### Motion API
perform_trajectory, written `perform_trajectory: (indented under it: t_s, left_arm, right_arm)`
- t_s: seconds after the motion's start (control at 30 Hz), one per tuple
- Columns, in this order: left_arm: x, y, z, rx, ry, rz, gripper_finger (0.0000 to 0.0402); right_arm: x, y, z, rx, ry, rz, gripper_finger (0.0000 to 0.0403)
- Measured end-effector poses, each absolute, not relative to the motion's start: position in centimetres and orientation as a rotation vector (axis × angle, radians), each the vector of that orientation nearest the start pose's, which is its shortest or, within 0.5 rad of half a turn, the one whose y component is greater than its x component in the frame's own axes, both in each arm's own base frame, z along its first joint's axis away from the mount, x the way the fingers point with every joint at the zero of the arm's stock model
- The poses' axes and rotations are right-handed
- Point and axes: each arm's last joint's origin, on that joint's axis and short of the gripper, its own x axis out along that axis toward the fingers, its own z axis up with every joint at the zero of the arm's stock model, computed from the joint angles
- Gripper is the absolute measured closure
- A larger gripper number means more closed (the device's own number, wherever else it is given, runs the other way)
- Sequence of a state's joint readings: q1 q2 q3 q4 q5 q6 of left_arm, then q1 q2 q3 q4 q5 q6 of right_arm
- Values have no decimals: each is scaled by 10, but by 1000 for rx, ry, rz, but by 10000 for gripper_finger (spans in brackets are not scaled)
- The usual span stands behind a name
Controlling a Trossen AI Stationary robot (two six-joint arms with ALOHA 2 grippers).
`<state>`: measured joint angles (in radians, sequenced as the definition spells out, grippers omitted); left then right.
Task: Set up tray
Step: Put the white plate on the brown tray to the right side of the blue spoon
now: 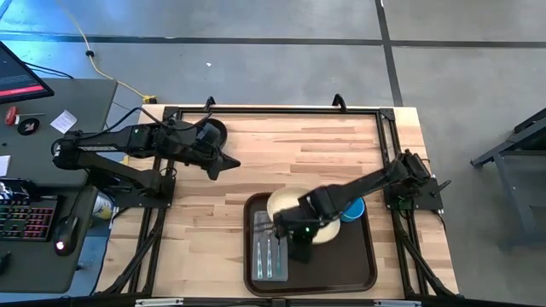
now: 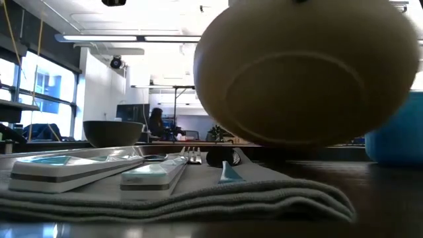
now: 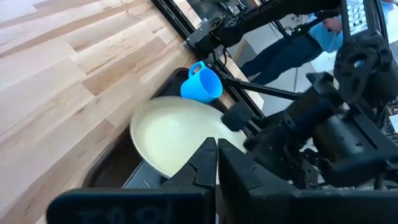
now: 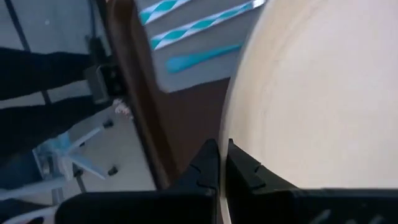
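Note:
The dark brown tray (image 1: 341,264) lies at the table's near middle. A grey folded napkin (image 2: 198,198) lies on the tray's left part, and cutlery with teal handles (image 2: 149,173) lies on the napkin. A blue cup (image 1: 354,210) stands at the tray's far right. A cream plate (image 2: 310,73) is over the tray, steeply tilted, its underside turned to the near edge. My right gripper (image 4: 222,152) is shut on the plate. My left gripper (image 1: 230,162) hangs shut over bare wood, left of and beyond the tray. My right gripper pinches the plate's rim (image 4: 239,134) between its two fingers, one on the upper face and one underneath. The plate is held tilted above the tray. Whether its lower edge (image 2: 284,140) touches the tray cannot be told.
Black frame rails (image 1: 388,145) run along the table's far and side edges. Bare wood (image 1: 299,153) stretches beyond the tray. A desk with a keyboard (image 1: 26,217) and a monitor stands left of the table. A person (image 2: 157,122) sits far off in the room.

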<state>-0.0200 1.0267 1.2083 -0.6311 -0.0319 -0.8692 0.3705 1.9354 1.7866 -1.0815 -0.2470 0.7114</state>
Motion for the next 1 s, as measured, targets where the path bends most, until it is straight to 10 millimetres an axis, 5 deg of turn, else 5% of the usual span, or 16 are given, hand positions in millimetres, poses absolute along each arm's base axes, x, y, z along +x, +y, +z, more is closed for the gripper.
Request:
perform_trajectory:
  t_s: [0.43, 1.0]
  left_arm:
    - [201, -3, 391, -867, 411, 215, 351]
    - [203, -2, 389, -880, 405, 248, 351]
  right_arm:
    - [345, 198, 283, 535, 1451, 174, 402]
    - [333, 219, 283, 458, 1447, 236, 402]
